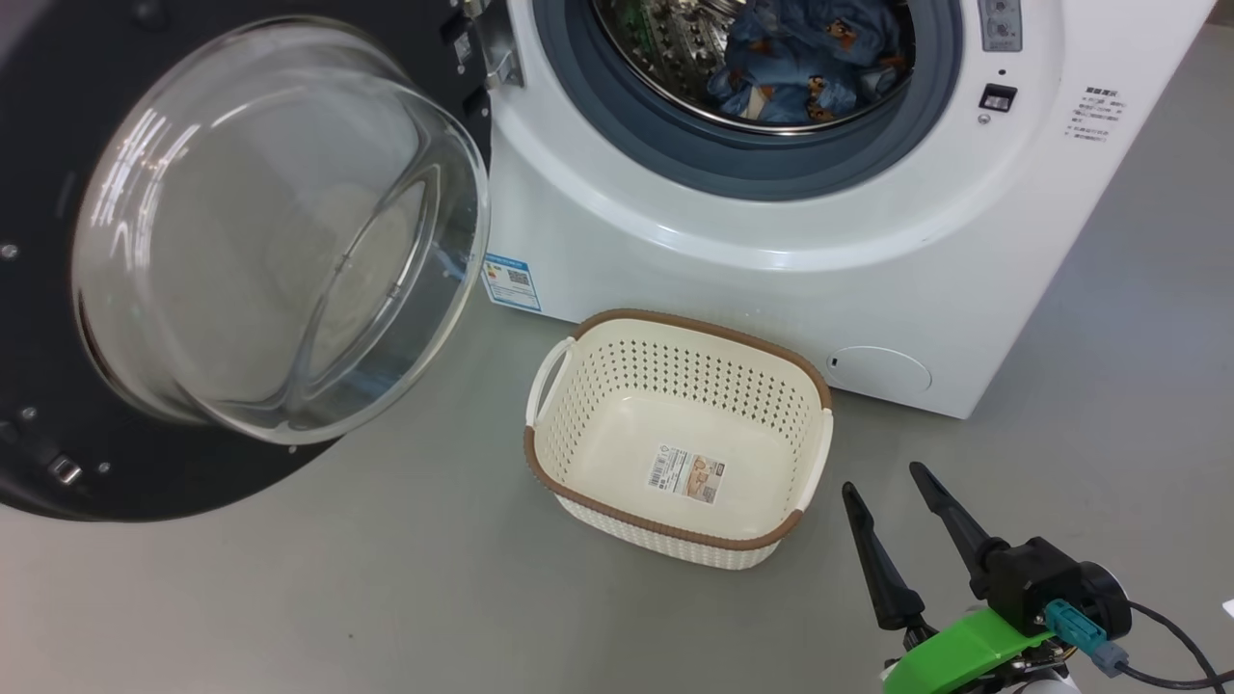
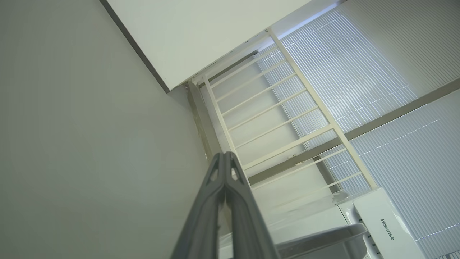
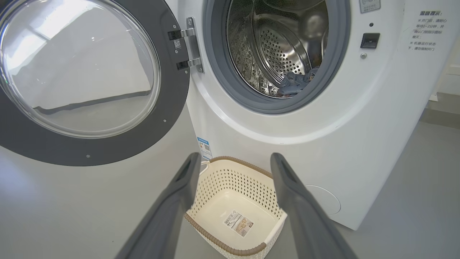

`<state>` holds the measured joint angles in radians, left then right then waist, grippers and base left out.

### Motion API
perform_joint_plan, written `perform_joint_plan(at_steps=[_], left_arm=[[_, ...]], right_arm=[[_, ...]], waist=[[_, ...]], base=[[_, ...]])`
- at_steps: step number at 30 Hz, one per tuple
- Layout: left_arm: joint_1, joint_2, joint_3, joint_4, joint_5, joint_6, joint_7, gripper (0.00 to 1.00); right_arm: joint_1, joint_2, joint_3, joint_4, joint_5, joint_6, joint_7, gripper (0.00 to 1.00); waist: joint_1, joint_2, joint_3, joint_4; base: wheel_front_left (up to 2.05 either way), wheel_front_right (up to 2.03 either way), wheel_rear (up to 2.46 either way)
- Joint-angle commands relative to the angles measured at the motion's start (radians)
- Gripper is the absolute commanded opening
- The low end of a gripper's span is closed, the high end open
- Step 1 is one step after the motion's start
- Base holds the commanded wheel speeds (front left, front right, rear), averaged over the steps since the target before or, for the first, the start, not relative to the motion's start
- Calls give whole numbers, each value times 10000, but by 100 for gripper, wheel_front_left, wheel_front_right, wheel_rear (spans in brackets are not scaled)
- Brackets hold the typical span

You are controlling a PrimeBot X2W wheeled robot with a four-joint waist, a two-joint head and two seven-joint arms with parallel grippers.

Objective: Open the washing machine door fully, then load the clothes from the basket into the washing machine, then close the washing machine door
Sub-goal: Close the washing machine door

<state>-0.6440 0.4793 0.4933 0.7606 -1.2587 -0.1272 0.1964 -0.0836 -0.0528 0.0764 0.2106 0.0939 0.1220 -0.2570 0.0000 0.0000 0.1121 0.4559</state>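
Black-rimmed, with a bulging clear glass bowl, the washing machine door (image 1: 270,241) stands swung wide open at the far left, held by its metal hinge (image 1: 496,58) on the left edge of the opening. Right of it sits the white washing machine (image 1: 771,241), with a grey-blue rubber ring around its steel drum. The clothes (image 1: 800,67), blue fabric with small brown bears, lie inside the drum, low and toward its right side. A blue sticker (image 1: 511,281) is low on the machine's front at the left, and a round cap (image 1: 879,370) is low at the right.

On the grey floor (image 1: 386,598), near the machine's front and between sticker and cap, stands the basket (image 1: 675,326), upright, its bare bottom showing a label (image 1: 687,474). Just right of the basket and nearer, the right gripper (image 1: 882,477) hangs above the floor with its 2 fingers spread wide, holding nothing.

In the left wrist view, the left gripper (image 2: 224,155) has its 2 fingers pressed together, gripping nothing, and points at a white railing (image 2: 273,118) before window blinds.
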Motion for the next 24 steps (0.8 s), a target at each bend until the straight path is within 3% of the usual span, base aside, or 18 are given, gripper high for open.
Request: perform_joint_plan(at_steps=[1, 12, 24], left_arm=[[-368, 801, 246, -83, -156, -33, 209, 0], [-887, 1052, 724, 1469, -1577, -34, 2115, 0], [-573, 1159, 628, 1678, -1889, -34, 3161, 0]], right_arm=[[-369, 26, 236, -198, -180, 87, -48, 100], [-530, 26, 240, -122, -282, 87, -48, 100], [-616, 26, 216, -90, -351, 87, -48, 100]], waist=[[0, 0, 64, -70], [0, 0, 351, -475], [0, 0, 595, -740]], base=[[0, 0, 0], [0, 0, 0], [0, 0, 0]])
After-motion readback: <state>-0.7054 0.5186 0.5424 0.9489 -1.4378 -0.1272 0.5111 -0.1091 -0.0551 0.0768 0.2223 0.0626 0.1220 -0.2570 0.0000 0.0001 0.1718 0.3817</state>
